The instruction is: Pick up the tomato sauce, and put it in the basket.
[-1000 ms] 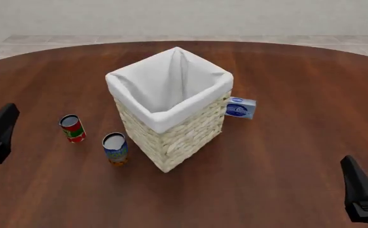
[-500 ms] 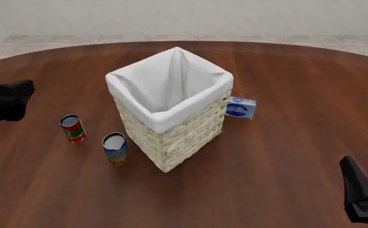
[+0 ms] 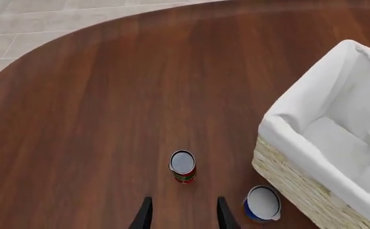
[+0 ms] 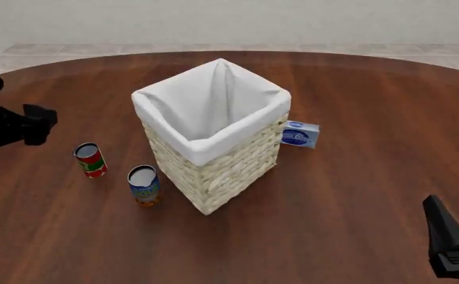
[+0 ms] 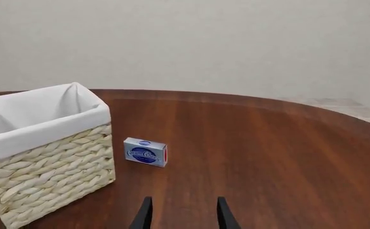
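So both grippers, left (image 3: 181,217) and right (image 5: 181,214), are open, holding nothing. Two cans: sauce (image 4: 91,160) and a blue one (image 4: 144,185). One basket (image 4: 213,171), one box (image 4: 299,134).

A fixed front camera looks forward and down over the surface (image 4: 347,106). The left wrist camera peers steeply down past its end effector (image 3: 181,214); the right wrist camera sits low, facing ahead of its end effector (image 5: 181,214). All three share the basket (image 4: 213,142).
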Robot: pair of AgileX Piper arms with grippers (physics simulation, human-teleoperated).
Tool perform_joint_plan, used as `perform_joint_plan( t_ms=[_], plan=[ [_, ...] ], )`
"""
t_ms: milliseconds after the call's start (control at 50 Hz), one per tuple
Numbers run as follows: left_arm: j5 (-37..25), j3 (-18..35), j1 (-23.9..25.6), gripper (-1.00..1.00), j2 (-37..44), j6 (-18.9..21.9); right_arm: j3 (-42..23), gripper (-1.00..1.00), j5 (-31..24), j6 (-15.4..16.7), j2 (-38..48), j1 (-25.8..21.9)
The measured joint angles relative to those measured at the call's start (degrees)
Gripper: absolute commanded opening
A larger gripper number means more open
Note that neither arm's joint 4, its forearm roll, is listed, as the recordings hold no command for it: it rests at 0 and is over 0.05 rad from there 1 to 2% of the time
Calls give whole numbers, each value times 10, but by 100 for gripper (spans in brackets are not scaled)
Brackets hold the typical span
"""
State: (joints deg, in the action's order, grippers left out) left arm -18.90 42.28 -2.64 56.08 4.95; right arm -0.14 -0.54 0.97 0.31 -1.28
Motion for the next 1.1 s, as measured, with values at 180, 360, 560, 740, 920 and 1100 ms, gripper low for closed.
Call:
perform_joint_plan(
  t_ms=[180,360,560,740,920,1100],
  plan=[
    [-3,15,-4,100,51,9,0,100,2,1,4,1],
    [9,26,0,100,98,21,0,100,0,1,3,1],
    [22,51,-3,100,150,44,0,100,0,2,3,0],
    [40,68,-5,100,192,60,0,100,1,4,3,-1],
    [62,79,-8,100,232,71,1,100,0,4,2,-2],
    [86,88,-11,100,270,79,1,100,-1,5,1,-2]
  ],
)
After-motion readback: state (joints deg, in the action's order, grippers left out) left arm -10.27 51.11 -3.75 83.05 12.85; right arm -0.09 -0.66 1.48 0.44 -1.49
